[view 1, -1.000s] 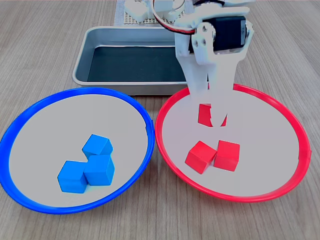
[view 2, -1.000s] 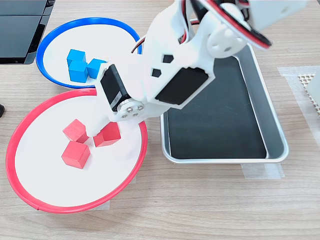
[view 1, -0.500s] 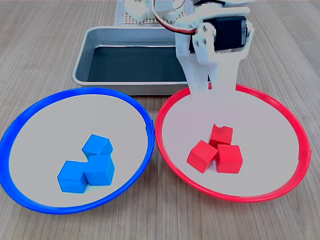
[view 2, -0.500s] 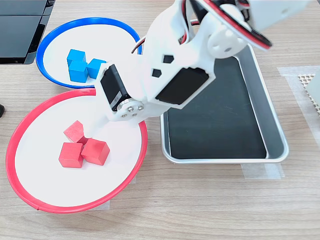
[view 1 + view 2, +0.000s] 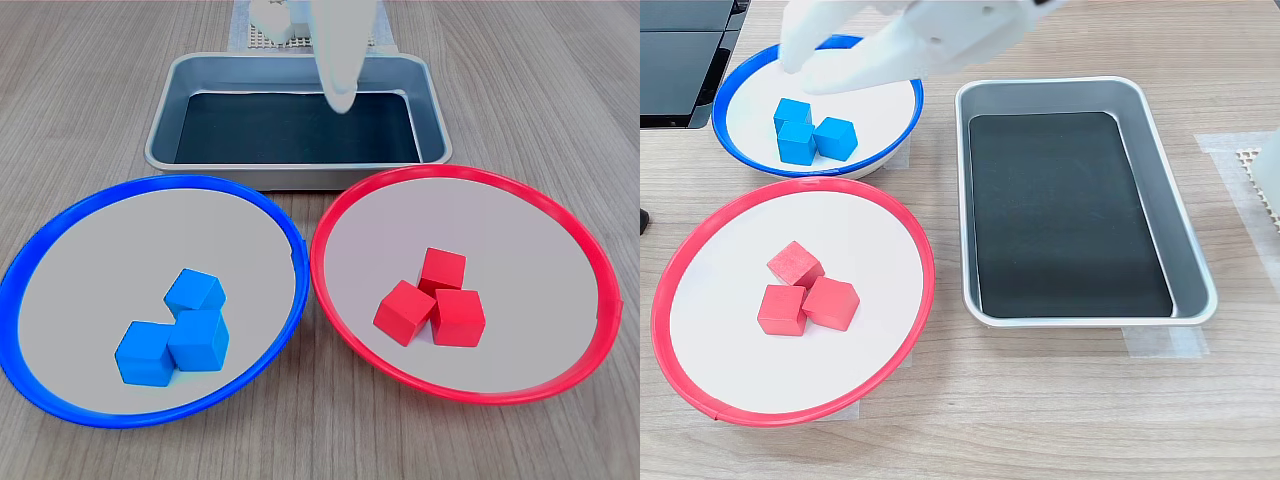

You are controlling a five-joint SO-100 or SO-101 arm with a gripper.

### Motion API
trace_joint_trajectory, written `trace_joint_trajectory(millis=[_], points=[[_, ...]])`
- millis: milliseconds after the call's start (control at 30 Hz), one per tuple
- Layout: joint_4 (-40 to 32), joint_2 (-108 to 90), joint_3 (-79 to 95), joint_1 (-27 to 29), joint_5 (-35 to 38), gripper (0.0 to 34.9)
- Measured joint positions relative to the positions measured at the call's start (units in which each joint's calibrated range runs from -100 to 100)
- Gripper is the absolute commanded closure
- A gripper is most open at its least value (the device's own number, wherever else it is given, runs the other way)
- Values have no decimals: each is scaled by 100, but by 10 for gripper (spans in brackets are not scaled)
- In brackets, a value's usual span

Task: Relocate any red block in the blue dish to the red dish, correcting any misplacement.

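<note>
end effector (image 5: 805, 55): blurred, jaw state unclear, holds nothing | red blocks (image 5: 432, 298): all in red dish (image 5: 560, 225) | blue dish (image 5: 60, 225): only blue cubes (image 5: 180, 330), sorted

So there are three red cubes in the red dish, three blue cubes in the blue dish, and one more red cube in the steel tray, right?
Not quite. The steel tray holds no cube; both exterior views show only its dark bottom. The rest stands: three red cubes in the red dish, three blue cubes in the blue dish.
</note>
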Motion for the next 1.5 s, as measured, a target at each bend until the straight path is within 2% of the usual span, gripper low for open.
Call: trace_joint_trajectory(millis=[267, 367, 633, 1133, 1500], points=[[220, -2430, 2341, 274, -283, 346], [710, -3819, 3321, 345, -386, 346], [1623, -5618, 4537, 398, -518, 346], [2520, -7545, 5862, 416, -557, 346], [2618, -8031, 6252, 496, -557, 346]])
